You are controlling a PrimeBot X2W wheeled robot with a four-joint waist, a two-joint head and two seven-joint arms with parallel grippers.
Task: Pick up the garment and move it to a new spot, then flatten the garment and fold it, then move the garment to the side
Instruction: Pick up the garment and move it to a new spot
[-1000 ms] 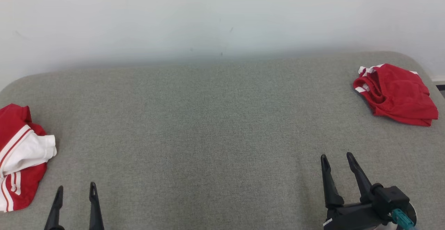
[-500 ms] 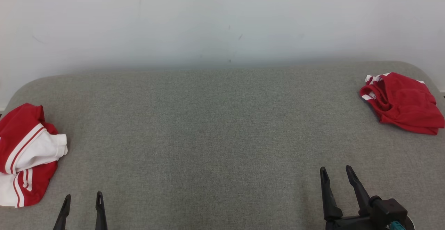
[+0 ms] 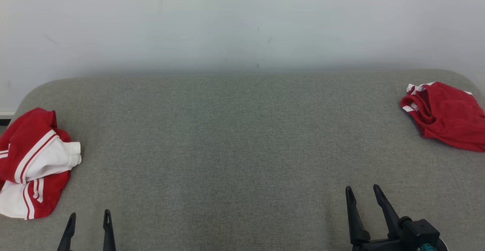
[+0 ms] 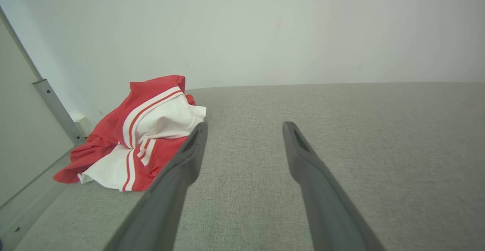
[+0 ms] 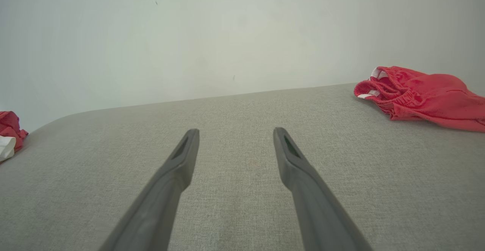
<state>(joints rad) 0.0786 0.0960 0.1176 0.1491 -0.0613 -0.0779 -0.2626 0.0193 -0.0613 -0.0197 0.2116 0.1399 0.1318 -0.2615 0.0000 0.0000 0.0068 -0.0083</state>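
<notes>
A crumpled red and white striped garment [image 3: 34, 160] lies at the left edge of the grey fabric surface [image 3: 242, 137]; it shows too in the left wrist view [image 4: 151, 126] and in the right wrist view [image 5: 7, 137]. A second, red garment [image 3: 447, 116] lies bunched at the far right [image 5: 420, 91]. My left gripper [image 3: 89, 213] is open at the lower left, just right of and nearer than the striped garment, its jaws empty [image 4: 245, 124]. My right gripper [image 3: 362, 187] is open at the lower right, well short of the red garment, nothing between its fingers [image 5: 236, 129].
A pale wall [image 3: 242, 23] rises directly behind the surface. A metal rail and panel [image 4: 57, 107] stand beside the surface's left end. The surface's corners are rounded, and the striped garment hangs slightly over the left edge.
The whole picture has shifted, so the head camera has moved. Both grippers now show lower in the view and stay open. Neither garment has changed shape.
</notes>
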